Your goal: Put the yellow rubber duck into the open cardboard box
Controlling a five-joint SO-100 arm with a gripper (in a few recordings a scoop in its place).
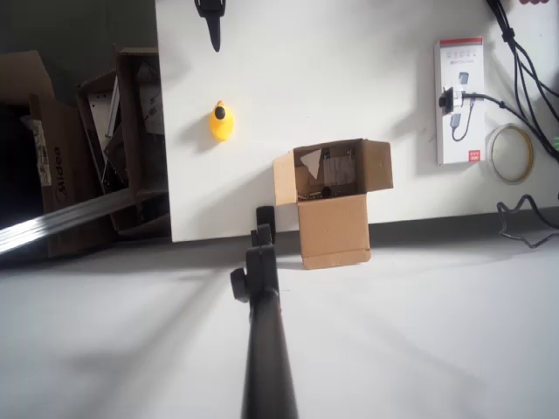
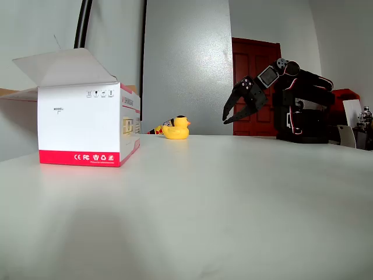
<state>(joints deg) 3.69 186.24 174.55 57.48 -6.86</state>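
Gripper point(image 2: 228, 116) hangs above the table with its 2 fingers spread and nothing between them. Nothing is done yet: the yellow rubber duck point(image 1: 221, 121) sits on the white table point(image 1: 349, 78), apart from the open cardboard box point(image 1: 332, 179). Overhead shows the box's inside; the fixed view shows the gripper low above the table.

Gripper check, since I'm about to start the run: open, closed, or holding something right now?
Gripper: open and empty, low above the table, apart from the yellow rubber duck.
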